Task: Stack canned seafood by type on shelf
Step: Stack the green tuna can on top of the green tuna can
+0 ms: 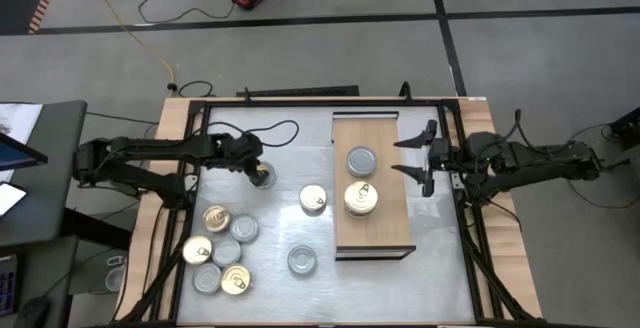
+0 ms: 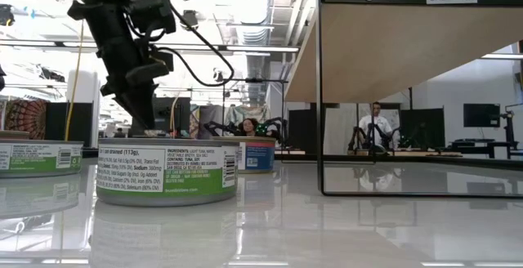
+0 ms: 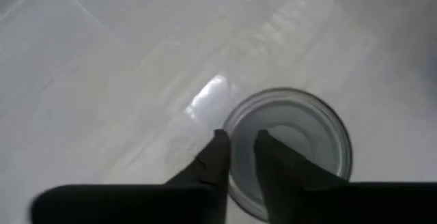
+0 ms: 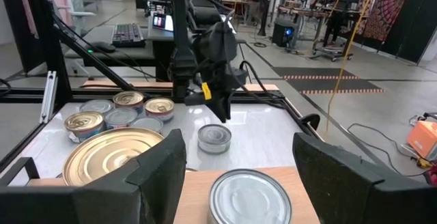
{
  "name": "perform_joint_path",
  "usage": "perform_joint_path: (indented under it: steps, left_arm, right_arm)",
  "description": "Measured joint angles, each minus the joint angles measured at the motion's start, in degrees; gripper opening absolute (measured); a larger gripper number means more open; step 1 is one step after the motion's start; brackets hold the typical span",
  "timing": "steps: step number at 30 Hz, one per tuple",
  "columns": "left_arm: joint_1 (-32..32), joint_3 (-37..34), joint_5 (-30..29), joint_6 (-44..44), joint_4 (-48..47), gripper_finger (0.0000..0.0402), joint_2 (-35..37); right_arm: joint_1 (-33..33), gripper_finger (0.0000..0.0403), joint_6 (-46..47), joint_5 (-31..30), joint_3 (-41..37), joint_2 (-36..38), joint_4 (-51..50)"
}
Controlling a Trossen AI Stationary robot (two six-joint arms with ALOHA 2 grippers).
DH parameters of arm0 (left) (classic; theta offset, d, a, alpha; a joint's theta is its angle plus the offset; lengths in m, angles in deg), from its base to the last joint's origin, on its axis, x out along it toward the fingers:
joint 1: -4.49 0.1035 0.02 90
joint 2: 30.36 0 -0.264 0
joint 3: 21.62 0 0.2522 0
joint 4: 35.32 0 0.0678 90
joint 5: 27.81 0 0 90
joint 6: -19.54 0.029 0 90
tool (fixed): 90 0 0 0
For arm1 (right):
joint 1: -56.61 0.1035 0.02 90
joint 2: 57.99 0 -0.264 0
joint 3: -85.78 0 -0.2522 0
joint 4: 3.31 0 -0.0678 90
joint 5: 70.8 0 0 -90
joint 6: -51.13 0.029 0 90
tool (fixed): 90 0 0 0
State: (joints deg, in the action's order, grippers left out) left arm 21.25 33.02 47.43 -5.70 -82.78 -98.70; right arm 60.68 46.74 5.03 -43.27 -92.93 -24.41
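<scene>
Tins (image 1: pixel 220 253) cluster near the left hand (image 1: pixel 262 175), shelf (image 1: pixel 390 233) well apart.

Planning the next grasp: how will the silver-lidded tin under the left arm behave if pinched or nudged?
The silver-lidded tin looks rigid metal, so it should not give. Short and wide, it seems unlikely to tip, more apt to slide on the glossy tabletop. The left tool sits at its rim; smooth metal may slip.
</scene>
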Motion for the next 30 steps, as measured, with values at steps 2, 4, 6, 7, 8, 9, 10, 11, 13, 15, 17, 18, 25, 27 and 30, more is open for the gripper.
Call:
perform_joint_path:
  steps: [2,4,6,7,8,9,10,11,13,15,17,18,25,27,30]
  left_arm:
    - [0.77,0.0,1.57,0.46,0.01,0.0106,-0.15]
    - [1.58,0.04,2.74,1.07,0.19,0.0139,-0.88]
    - [2.45,0.01,3.07,2.42,-0.01,0.0164,-1.68]
    - [2.75,0.0,3.07,3.06,0.02,0.0172,-2.02]
    - [3.07,0.0,3.1,3.75,0.09,0.0176,-2.18]
    - [3.52,0.0,3.12,4.49,-0.04,0.0177,-2.24]
    - [3.89,0.0,3.24,5.04,-0.11,0.0177,-2.26]
    - [4.24,0.0,3.25,5.25,0.04,0.0174,-2.24]
    - [5.06,0.0,4.2,6.02,0.14,0.0164,-2.09]
    - [6.11,-0.02,6.33,7.62,-0.38,0.015,-1.98]
    - [7.41,-1.34,9.91,9.03,1.95,0.0135,-1.92]
    - [8.14,-2.39,12.27,9.5,3.28,0.0127,-1.96]
    - [10.6,-7.32,17.5,11.34,12.01,0.0095,-1.85]
    - [10.74,-7.32,17.46,12.21,11.82,0.009,-1.85]
    - [10.82,-7.32,17.37,13.01,11.62,0.0079,-1.85]
  right_arm:
    - [0.0,0.0295,0.0,0.0,0.0,-0.04,-0.02]
    - [0.01,0.0295,0.0,0.01,0.0,-0.27,0.16]
    - [0.0,0.0295,0.0,0.01,0.0,-0.3,0.12]
    - [0.0,0.0295,0.0,0.02,0.0,-0.36,0.03]
    - [0.0,0.0295,0.0,0.02,0.0,-0.34,-0.05]
    - [0.02,0.0295,0.0,0.03,0.0,-0.32,0.03]
    - [0.02,0.0295,-0.01,0.15,0.0,-0.29,0.06]
    - [0.0,0.0295,0.0,0.29,0.0,-0.27,0.06]
    - [0.0,0.0295,0.05,0.58,0.0,-0.31,-0.01]
    - [0.01,0.0295,0.24,0.59,0.0,-0.31,-0.12]
    - [0.02,0.0295,0.28,0.61,0.0,-0.29,-0.24]
    - [0.02,0.0295,0.45,0.61,0.0,-0.29,-0.43]
    - [0.02,0.0295,0.96,0.66,0.0,-0.31,-0.84]
    - [0.02,0.0295,0.94,0.66,0.0,-0.31,-0.82]
    - [0.02,0.0295,0.96,0.66,0.0,-0.31,-0.75]
